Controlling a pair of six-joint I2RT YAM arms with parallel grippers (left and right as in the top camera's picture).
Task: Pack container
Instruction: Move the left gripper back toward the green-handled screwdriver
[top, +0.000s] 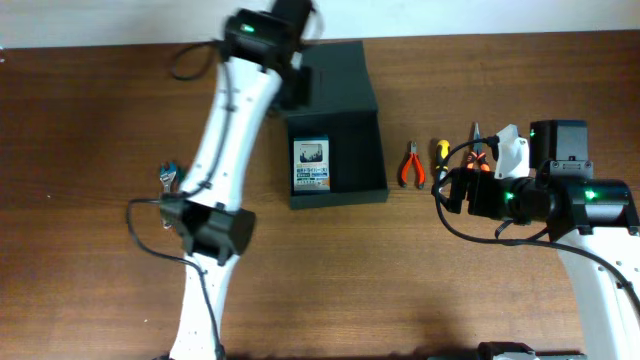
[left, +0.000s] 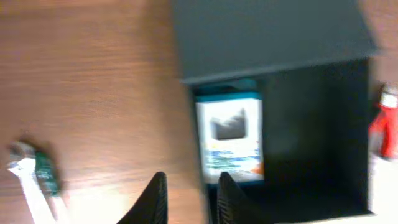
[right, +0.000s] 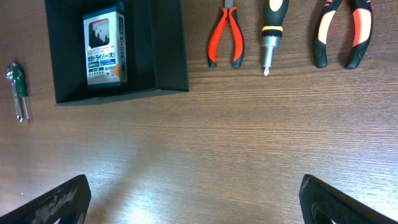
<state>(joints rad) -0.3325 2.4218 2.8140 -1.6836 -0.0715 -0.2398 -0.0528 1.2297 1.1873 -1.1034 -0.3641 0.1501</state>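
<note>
High over the container (left: 311, 143) wall, left jaws narrowly parted; right jaws spread wide, well apart.

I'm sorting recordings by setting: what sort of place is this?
Probably a lab or workshop bench set up for robot trials: a wooden table, with pliers and a screwdriver laid in a row beside an open dark container.

Red pliers (right: 225, 37), a screwdriver (right: 271, 31) and orange-black pliers (right: 342, 34) lie side by side on the tabletop (right: 249, 137), a green-handled tool (right: 19, 90) well apart.
</note>
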